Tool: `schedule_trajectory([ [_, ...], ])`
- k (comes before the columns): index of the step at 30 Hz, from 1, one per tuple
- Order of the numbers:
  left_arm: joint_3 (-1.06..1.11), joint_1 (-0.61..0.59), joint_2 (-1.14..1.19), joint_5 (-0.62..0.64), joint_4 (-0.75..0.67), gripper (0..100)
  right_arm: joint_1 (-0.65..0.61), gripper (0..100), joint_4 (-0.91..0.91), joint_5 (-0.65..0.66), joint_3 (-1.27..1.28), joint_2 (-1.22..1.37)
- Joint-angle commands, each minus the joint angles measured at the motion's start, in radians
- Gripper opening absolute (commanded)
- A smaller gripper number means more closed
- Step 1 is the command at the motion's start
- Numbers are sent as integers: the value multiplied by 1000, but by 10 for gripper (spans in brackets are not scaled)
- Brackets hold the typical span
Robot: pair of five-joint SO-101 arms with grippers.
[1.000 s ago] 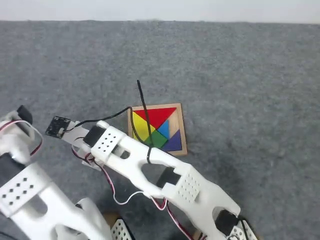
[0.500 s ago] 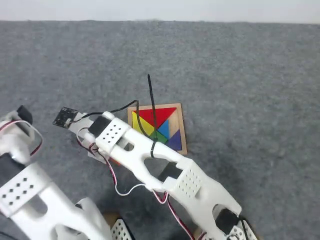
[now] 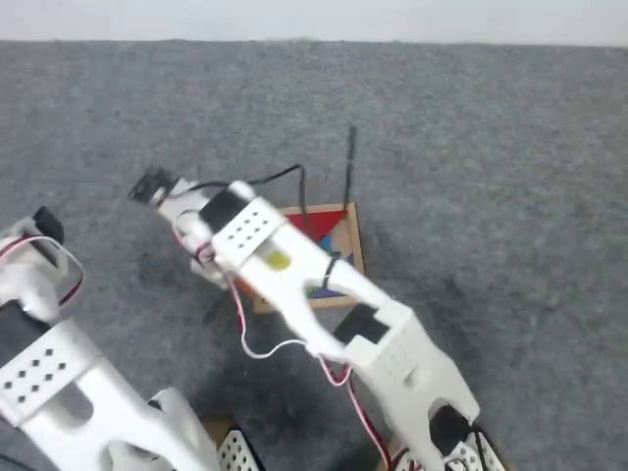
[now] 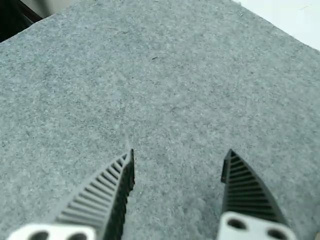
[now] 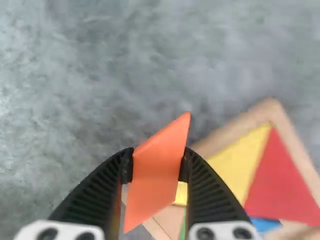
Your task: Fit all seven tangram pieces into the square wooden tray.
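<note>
The right pincer, closed on the orange piece, hangs at the edge of the tray, while the open left pincer is farther away.

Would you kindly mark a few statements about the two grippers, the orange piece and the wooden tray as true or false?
1. The right gripper is shut on the orange piece. True.
2. The left gripper grips a blue piece. False: it is open and holds nothing, above the bare grey mat.
3. The wooden tray is empty. False: a red piece and a yellow piece, among others, lie in it.
4. The red piece and the yellow piece lie edge to edge. True.
</note>
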Motion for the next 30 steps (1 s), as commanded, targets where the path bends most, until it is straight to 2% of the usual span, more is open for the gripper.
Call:
schedule_trajectory([
  [1, -38, -2, -28, -8, 18, 276, 93, 23, 44, -71, -51, -154],
  [6, -25, 3, -35, -14, 17, 276, 292, 24, 90, -216, -52, -294],
  [9, 1, 48, -35, -41, 15, 276, 417, 24, 136, -292, -52, -378],
  [13, 54, 135, -35, -63, -14, 275, 498, 23, 208, -325, -37, -429],
  [19, 203, 244, -35, -29, -123, 275, 506, 25, 202, -456, 106, -384],
  [26, 437, 275, -35, -71, -307, 275, 446, 23, 30, -493, 278, -348],
  [30, 610, 275, -35, -112, -496, 275, 398, 24, -104, -551, 400, -348],
])
